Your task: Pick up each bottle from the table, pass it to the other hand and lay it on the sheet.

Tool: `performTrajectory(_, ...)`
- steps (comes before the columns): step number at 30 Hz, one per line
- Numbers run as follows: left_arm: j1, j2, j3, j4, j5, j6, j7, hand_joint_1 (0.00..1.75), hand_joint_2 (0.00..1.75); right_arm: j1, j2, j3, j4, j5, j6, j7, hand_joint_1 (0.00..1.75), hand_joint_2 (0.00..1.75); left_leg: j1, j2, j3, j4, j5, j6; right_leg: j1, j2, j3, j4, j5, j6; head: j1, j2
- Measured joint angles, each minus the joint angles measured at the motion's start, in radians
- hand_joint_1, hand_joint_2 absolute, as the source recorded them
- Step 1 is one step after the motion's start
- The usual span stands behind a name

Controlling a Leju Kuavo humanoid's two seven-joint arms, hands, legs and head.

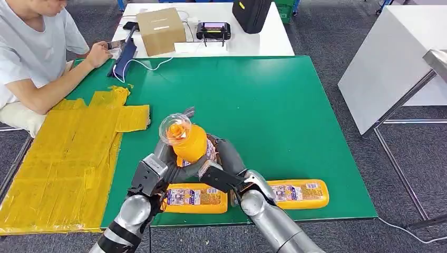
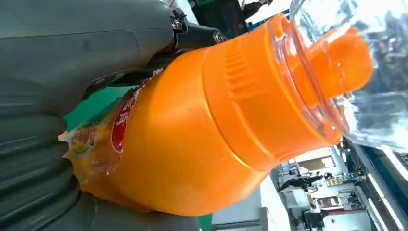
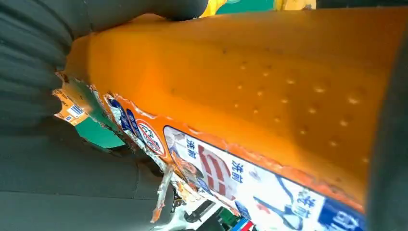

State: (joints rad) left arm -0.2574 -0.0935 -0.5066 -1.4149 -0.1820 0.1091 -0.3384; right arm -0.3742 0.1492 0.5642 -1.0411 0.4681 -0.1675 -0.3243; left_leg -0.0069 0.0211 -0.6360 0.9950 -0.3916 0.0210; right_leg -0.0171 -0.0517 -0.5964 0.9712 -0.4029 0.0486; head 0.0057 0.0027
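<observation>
An orange bottle (image 1: 188, 141) with a clear cap (image 1: 174, 128) is held upright above the green table (image 1: 253, 100), near its front edge. My left hand (image 1: 158, 167) grips it from the left and my right hand (image 1: 225, 161) wraps it from the right, so both hold it at once. The left wrist view has the bottle (image 2: 192, 144) close up under the grey thumb of my left hand (image 2: 72, 43). In the right wrist view its labelled body (image 3: 240, 82) lies against my right hand (image 3: 48, 168). Two more orange bottles (image 1: 196, 197) (image 1: 298, 193) lie flat below my hands. The yellow sheet (image 1: 68, 158) covers the table's left side.
A person (image 1: 37, 47) sits at the far left with a hand on the table's back corner. A cardboard box (image 1: 161, 30) and devices stand on the white table behind. Another white table (image 1: 390, 58) stands to the right.
</observation>
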Motion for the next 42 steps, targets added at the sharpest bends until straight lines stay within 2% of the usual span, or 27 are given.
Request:
performTrajectory(20, -0.011, 0.000, 0.009, 0.001, 0.024, 0.025, -0.020, 1.75, 1.75, 0.017, -0.001, 0.002, -0.037, -0.025, -0.006, -0.012, 1.75, 1.75, 0.000, 0.000, 0.000, 0.000, 0.000, 0.000, 0.000, 0.000, 0.000, 0.000, 0.000, 0.000, 0.000, 0.000)
performTrajectory(21, -0.011, 0.000, 0.009, 0.001, 0.024, 0.025, -0.020, 1.75, 1.75, 0.018, -0.001, 0.002, -0.039, -0.025, -0.007, -0.012, 0.94, 1.75, 0.000, 0.000, 0.000, 0.000, 0.000, 0.000, 0.000, 0.000, 0.000, 0.000, 0.000, 0.000, 0.000, 0.000)
performTrajectory(22, -0.011, 0.000, 0.009, 0.001, 0.024, 0.026, -0.020, 1.75, 1.75, 0.019, -0.001, 0.002, -0.040, -0.025, -0.008, -0.012, 0.00, 1.75, 0.000, 0.000, 0.000, 0.000, 0.000, 0.000, 0.000, 0.000, 0.000, 0.000, 0.000, 0.000, 0.000, 0.000)
performTrajectory(23, -0.011, 0.000, 0.009, 0.001, 0.022, 0.029, -0.021, 1.75, 1.75, 0.019, -0.001, 0.002, -0.040, -0.026, -0.011, -0.013, 0.00, 0.00, 0.000, 0.000, 0.000, 0.000, 0.000, 0.000, 0.000, 0.000, 0.000, 0.000, 0.000, 0.000, 0.000, 0.000)
performTrajectory(27, -0.018, 0.000, 0.012, 0.000, -0.016, 0.091, -0.024, 1.75, 1.75, 0.059, 0.004, -0.011, -0.090, -0.073, -0.087, -0.066, 0.00, 0.00, 0.000, 0.000, 0.000, 0.000, 0.000, 0.000, 0.000, 0.000, 0.000, 0.000, 0.000, 0.000, 0.000, 0.000)
performTrajectory(31, -0.042, 0.021, 0.054, 0.002, -0.121, 0.220, -0.002, 1.75, 1.75, 0.125, -0.002, -0.029, -0.233, -0.132, -0.140, -0.086, 0.00, 0.00, 0.000, 0.000, 0.000, 0.000, 0.000, 0.000, 0.000, 0.000, -0.001, 0.000, 0.000, 0.000, 0.000, 0.000)
performTrajectory(32, -0.051, 0.029, 0.069, 0.003, -0.165, 0.258, 0.009, 1.75, 1.75, 0.147, -0.005, -0.035, -0.280, -0.153, -0.153, -0.087, 0.00, 1.75, 0.000, 0.000, 0.000, 0.000, 0.000, 0.000, 0.000, 0.000, -0.001, 0.000, 0.000, 0.000, 0.000, 0.000)
performTrajectory(37, -0.101, 0.074, 0.157, 0.023, -0.419, 0.396, 0.096, 1.75, 1.75, 0.249, -0.021, -0.085, -0.509, -0.264, -0.190, -0.117, 0.00, 1.75, 0.000, 0.000, 0.000, 0.000, 0.000, 0.000, 0.000, 0.000, -0.001, 0.000, 0.000, 0.000, 0.000, 0.000)
performTrajectory(42, -0.147, 0.114, 0.245, 0.077, -0.697, 0.487, 0.175, 1.75, 1.75, 0.315, -0.049, -0.119, -0.687, -0.348, -0.124, -0.130, 0.00, 1.75, 0.000, 0.000, 0.000, 0.000, 0.000, 0.000, 0.000, 0.000, -0.001, 0.000, 0.000, 0.000, 0.000, 0.000)
